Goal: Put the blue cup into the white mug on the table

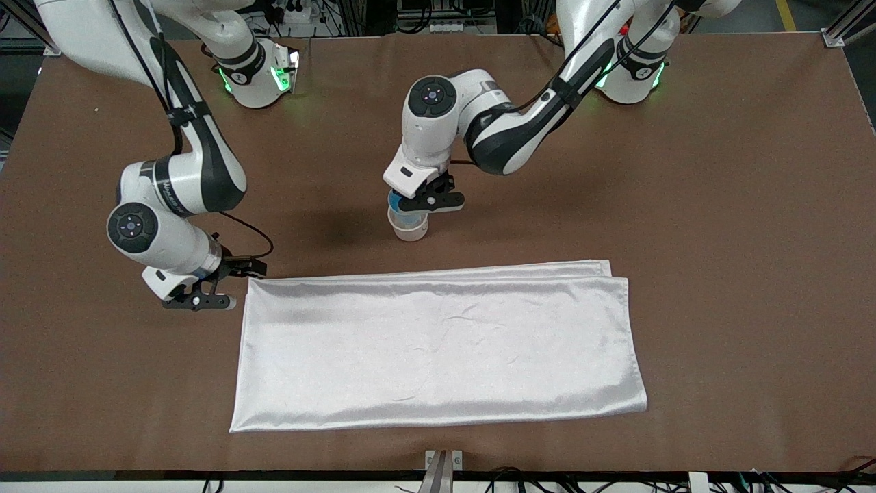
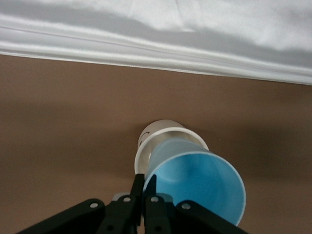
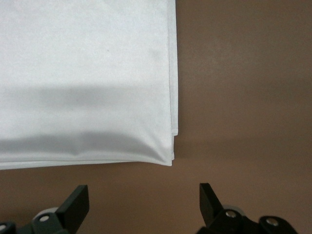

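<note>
Fingers point(image 2: 143, 195) of the left gripper point(image 1: 426, 203) pinch the blue cup point(image 2: 200, 183) rim, cup inside the white mug point(image 2: 163, 134).

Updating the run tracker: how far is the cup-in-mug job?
Done: the left gripper is shut on the blue cup and has it over the white mug. In hand: cup partly in the mug, not released. Left: seat it, let go. The right gripper waits open by the cloth corner.
</note>
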Tool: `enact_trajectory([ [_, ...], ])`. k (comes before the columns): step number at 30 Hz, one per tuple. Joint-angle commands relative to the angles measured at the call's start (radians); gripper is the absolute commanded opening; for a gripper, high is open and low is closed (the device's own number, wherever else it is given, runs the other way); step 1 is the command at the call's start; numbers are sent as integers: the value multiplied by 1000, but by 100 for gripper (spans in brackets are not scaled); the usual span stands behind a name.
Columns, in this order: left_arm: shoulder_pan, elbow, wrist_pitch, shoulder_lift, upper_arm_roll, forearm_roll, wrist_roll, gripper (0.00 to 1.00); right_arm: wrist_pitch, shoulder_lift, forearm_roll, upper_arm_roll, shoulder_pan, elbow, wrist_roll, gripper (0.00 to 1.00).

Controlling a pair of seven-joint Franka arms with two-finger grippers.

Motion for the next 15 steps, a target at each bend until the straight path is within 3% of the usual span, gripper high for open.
enact_trajectory([
  [1, -17, 10, 6, 16, 8, 44, -49, 0, 3, -157, -15, 11, -4, -171, 2, 100],
  [7, -23, 9, 6, 28, 8, 44, -54, 0, 60, -271, -15, 9, -19, -324, -40, 100],
  [10, -24, 10, 6, 37, 9, 44, -63, 0, 69, -289, -15, 9, -32, -349, -52, 100],
  [15, -23, 23, 6, 54, 9, 44, -68, 100, 68, -311, -15, 8, -33, -372, -64, 100],
])
